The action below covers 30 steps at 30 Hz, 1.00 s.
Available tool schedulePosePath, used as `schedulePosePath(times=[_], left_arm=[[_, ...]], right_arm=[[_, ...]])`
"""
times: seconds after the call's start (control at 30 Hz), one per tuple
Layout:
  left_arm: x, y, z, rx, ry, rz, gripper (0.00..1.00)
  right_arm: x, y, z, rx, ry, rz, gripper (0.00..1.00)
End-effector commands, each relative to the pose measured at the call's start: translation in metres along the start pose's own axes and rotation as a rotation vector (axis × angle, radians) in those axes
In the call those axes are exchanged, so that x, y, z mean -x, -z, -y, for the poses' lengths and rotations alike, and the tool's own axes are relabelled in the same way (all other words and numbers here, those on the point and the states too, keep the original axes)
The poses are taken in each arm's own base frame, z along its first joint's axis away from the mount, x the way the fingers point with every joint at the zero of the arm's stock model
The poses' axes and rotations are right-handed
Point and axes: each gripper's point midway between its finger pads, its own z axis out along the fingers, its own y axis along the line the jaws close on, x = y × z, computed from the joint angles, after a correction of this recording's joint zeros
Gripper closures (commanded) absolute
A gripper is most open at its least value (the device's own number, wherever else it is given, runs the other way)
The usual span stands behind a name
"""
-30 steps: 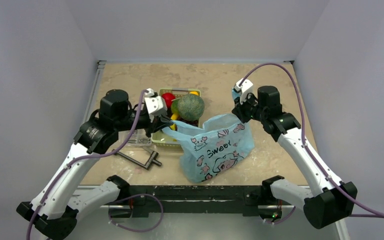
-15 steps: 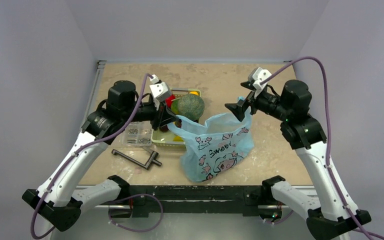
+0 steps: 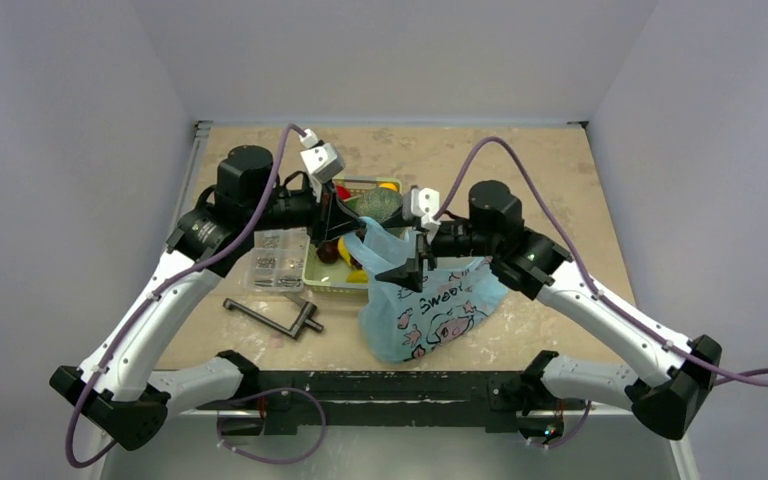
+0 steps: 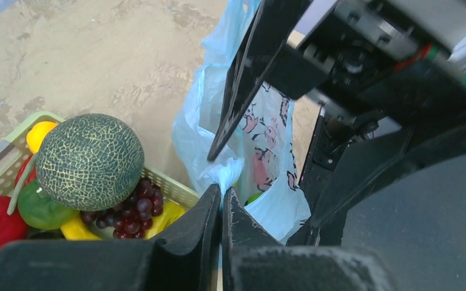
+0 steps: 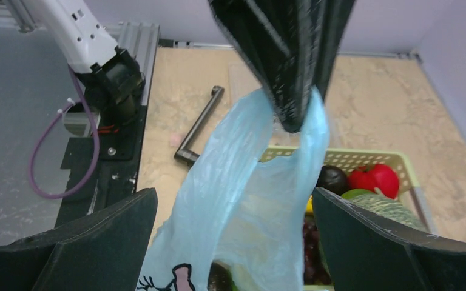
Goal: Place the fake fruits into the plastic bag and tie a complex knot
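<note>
The left gripper (image 4: 220, 203) has its jaws together, clamped on one handle loop of the plastic bag (image 3: 440, 315). The bag stands open on the desk (image 3: 540, 180), just right of the green basket (image 4: 182, 191). The right gripper (image 3: 406, 270) hangs over the bag's mouth with its jaws wide apart, holding nothing, and the raised loop runs up between them. The melon (image 4: 90, 160), grapes (image 4: 135, 209), red apple (image 5: 373, 179) and yellow pieces (image 4: 76, 229) lie in the basket. A clear compartment box (image 3: 276, 262) and a metal crank (image 3: 272, 318) sit to its left.
</note>
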Motion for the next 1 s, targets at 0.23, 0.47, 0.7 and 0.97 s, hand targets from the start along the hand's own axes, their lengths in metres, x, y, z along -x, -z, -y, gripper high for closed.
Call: schedulePosePath(times=[0.23,0.47,0.7,0.97], left_arm=[[0.047,0.009,0.026,-0.094,0.000,0.128,1.00],[0.044,0.035,0.052,-0.237,-0.085,0.145,0.89],[-0.002,0.063,0.032,-0.246,-0.338,0.058,0.20],[-0.045,0.022,0.019,-0.315,-0.762,-0.030,0.10]], right_arm=[[-0.069,-0.028,0.002,-0.102,0.016,-0.052,0.57],[-0.089,-0.023,0.004,-0.140,0.041,-0.078,1.00],[-0.087,-0.021,-0.009,-0.091,0.070,-0.035,1.00],[-0.079,-0.023,-0.020,-0.012,0.134,0.009,1.00]])
